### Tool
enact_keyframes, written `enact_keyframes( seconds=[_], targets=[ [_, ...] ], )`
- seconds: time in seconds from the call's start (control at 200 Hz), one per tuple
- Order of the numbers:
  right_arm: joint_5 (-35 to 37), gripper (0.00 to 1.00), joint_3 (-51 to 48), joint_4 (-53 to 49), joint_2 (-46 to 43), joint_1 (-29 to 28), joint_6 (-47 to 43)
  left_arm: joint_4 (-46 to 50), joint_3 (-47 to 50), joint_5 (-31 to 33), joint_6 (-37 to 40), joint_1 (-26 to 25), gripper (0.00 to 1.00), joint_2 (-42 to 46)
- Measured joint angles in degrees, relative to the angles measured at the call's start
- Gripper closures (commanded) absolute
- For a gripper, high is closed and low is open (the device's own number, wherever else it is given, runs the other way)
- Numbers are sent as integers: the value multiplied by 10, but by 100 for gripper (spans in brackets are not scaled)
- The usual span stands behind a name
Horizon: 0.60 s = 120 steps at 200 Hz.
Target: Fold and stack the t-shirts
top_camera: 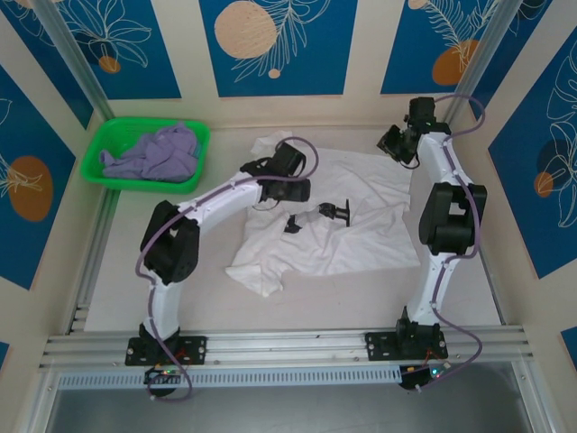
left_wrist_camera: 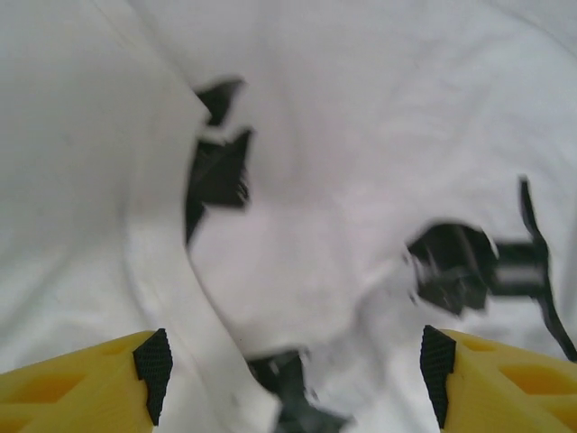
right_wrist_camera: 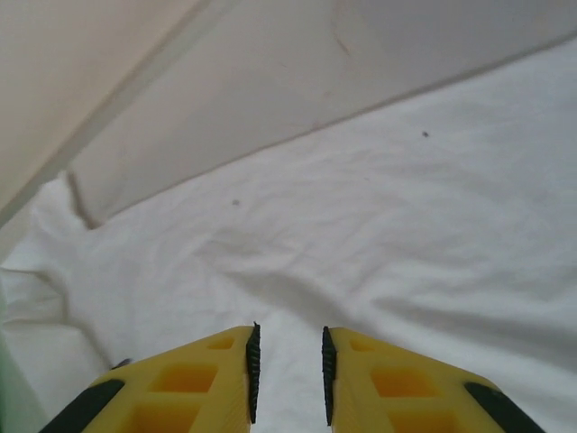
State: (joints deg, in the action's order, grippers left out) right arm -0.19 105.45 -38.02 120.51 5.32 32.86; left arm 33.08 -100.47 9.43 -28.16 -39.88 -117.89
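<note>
Two tees are waiting, and neither is looking folded yet. The white tee [top_camera: 361, 216] is lying face up and rumpled on the worktop [top_camera: 361, 298]. Its near left edge is bunching into a loose flap, and creases are running across its body.

Over the middle of the white tee, the left hand [top_camera: 296, 191] is hovering just beside the black-and-grey print [top_camera: 317, 216]. In the wrist view its yellow fingers [left_wrist_camera: 99, 379] are standing wide apart and are gripping nothing.

At the white tee's far right corner, the right hand [top_camera: 397, 144] is pointing down at the cloth. Its jaws are sitting almost together with a narrow slit between them, and they are not pinching any fabric.

Beyond the white tee's far left, and well apart from it, the lavender tee [top_camera: 153, 153] is lying heaped in the green basket [top_camera: 96, 149].

By my reading the task is only beginning. The white tee is needing smoothing and folding, the lavender tee is not yet out of the basket, and no stack is forming.
</note>
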Motion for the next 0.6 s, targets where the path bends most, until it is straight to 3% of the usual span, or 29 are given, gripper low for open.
enact_keyframes(
  seconds=[0.23,0.46,0.6],
  targets=[
    [11,73,-5,-18,115,28,-1,64,-157,14,73,40,33,-154],
    [6,74,54,-37,127,46,-2,137,-356,29,124,62,35,-290],
    [4,75,62,-41,146,60,1,149,-407,54,143,68,39,-318]
  ],
)
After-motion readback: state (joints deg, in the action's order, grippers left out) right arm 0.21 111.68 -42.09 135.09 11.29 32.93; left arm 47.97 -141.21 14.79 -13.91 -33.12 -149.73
